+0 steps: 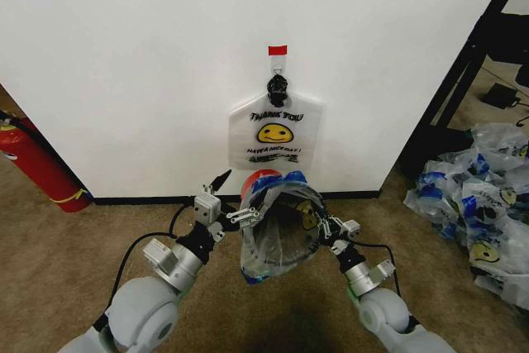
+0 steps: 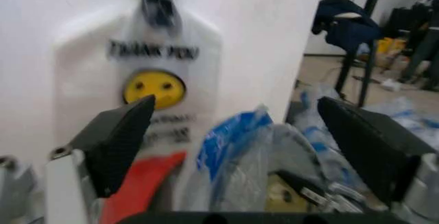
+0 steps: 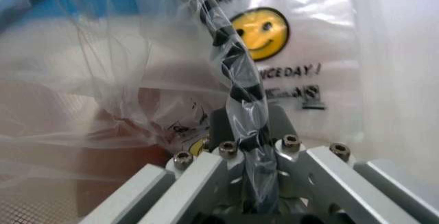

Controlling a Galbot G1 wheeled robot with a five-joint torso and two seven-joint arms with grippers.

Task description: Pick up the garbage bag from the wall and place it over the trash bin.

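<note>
The right gripper (image 1: 328, 222) pinches the rim of a bag (image 1: 277, 241) stretched open over the bin (image 1: 263, 181), which stands on the floor at the foot of the wall (image 1: 165, 64). The left gripper (image 1: 216, 196) is spread wide, just beside the bag's other edge. Another bag (image 1: 274, 131) hangs from the hook (image 1: 277, 84) under red tape (image 1: 277, 50).

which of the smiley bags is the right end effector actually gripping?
The bag stretched open over the trash bin, its rim pinched in the right end effector. Another bag hangs flat on the wall hook; the rest lie heaped on the floor.
</note>
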